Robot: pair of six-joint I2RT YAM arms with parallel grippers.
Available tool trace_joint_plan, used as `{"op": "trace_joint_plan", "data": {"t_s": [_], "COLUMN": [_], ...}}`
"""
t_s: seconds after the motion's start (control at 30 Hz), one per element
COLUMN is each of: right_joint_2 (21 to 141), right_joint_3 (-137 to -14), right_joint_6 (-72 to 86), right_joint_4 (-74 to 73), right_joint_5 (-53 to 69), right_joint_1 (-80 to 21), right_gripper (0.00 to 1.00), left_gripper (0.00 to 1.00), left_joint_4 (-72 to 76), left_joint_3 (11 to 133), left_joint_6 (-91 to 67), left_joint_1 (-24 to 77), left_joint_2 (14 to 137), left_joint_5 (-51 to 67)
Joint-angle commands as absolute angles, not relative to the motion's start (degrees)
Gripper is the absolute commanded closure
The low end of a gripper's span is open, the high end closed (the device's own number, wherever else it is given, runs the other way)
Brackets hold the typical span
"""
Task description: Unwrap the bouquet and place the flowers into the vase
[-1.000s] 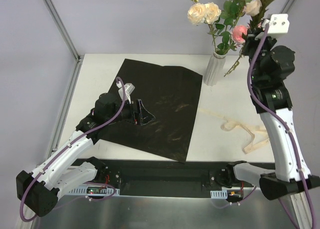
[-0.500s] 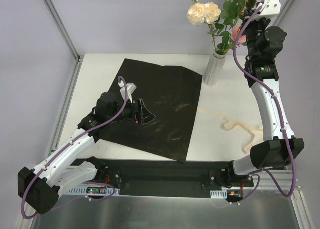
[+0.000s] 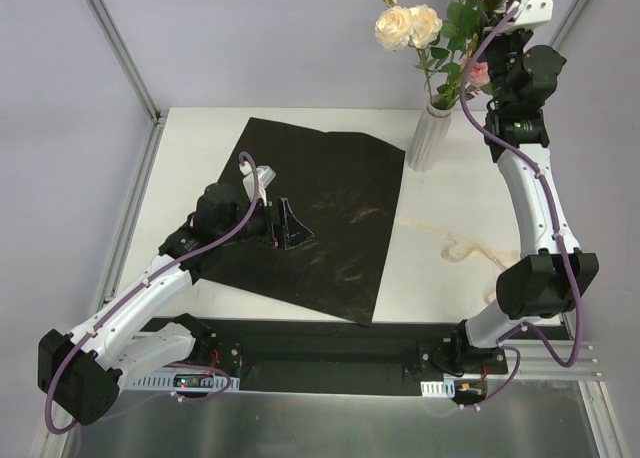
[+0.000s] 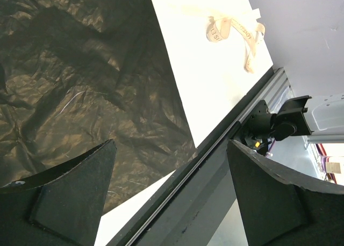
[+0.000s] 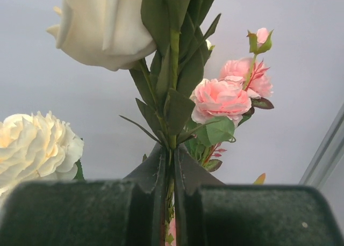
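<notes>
Flowers (image 3: 408, 25): pink and cream roses, green leaves, standing in vase (image 3: 428, 140) at far right of surface (image 3: 200, 148). Vase white, ribbed, upright. Right tool (image 5: 172, 168): high above vase, pinched tight on one green stem among blooms. Left tool (image 4: 171, 144): spread wide, holding nothing, low over black wrapping sheet (image 3: 330, 213). Sheet flat, crinkled, mid-surface, left of vase. Cream ribbon (image 3: 480, 253): loose on surface, right of sheet.

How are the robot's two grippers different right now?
The left gripper is wide open and empty; the right gripper is shut on a flower stem. The left gripper is low over the black wrapping sheet; the right gripper is high up, near the vase. Both have two dark fingers.
</notes>
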State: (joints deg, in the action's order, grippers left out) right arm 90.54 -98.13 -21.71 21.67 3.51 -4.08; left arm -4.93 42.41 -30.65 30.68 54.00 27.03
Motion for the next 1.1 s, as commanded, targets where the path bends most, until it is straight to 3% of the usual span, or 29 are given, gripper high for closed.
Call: {"op": "trace_joint_plan", "data": {"t_s": [0.0,0.63,0.9,1.07], "right_joint_2": [91.3,96.1,98.0,97.5], "right_joint_3": [-98.4,-88.6,-84.3,-82.4], "right_joint_6": [-21.8,-23.6,-21.9,-21.3], "right_joint_4": [27.2,30.9,32.3,30.9], "right_joint_5": [6.3,12.1,11.6,10.5], "right_joint_1": [-3.3,-3.1,-2.9,-2.9], "right_gripper": [0.99,0.99,0.94,0.80], "left_gripper": [0.17,0.16,0.16,0.16], "left_joint_4": [-2.3,-2.2,-2.2,-2.2], "left_joint_3": [44.7,45.4,45.0,44.5], "left_joint_6": [-30.7,-30.7,-31.5,-32.3], "left_joint_1": [30.4,30.5,30.4,30.5], "left_joint_2": [53.9,55.2,54.9,54.0], "left_joint_5": [28.7,28.7,28.0,28.5]}}
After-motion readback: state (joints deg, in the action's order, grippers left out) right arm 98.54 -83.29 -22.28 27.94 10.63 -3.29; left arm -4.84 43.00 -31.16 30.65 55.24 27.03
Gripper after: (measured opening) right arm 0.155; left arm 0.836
